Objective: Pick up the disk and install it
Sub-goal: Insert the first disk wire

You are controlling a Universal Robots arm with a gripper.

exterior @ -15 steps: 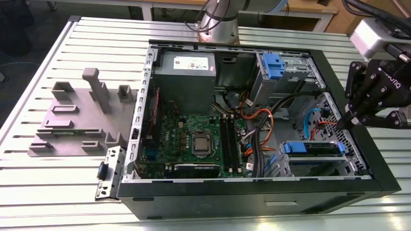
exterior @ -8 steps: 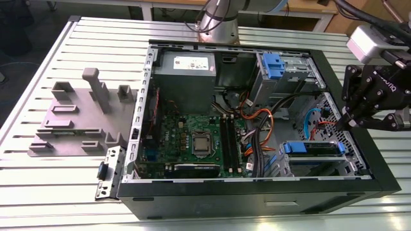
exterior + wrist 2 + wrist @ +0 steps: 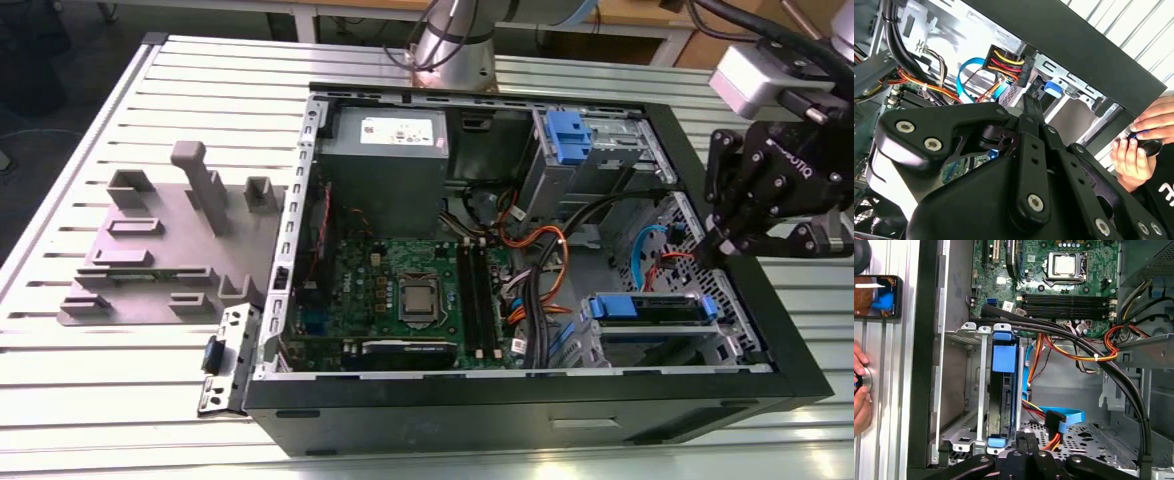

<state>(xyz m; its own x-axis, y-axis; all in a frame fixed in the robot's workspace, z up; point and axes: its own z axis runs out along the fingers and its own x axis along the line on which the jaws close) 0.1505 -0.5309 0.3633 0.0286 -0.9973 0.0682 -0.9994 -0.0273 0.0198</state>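
The disk, silver-grey in a bright blue bracket, sits in the drive cage at the near right corner of the open computer case. The first wrist view shows the disk edge-on between the cage rails, its blue tab toward the motherboard. My gripper hangs over the case's right wall in the exterior view, above and to the right of the disk. In both wrist views the gripper has its fingers together with nothing between them, a short way off the disk's end.
Orange, red and blue cables cross the case floor beside the cage. A blue tab on a grey housing and a grey box stand at the back. A person's hand rests outside the case. A grey fixture lies on the table.
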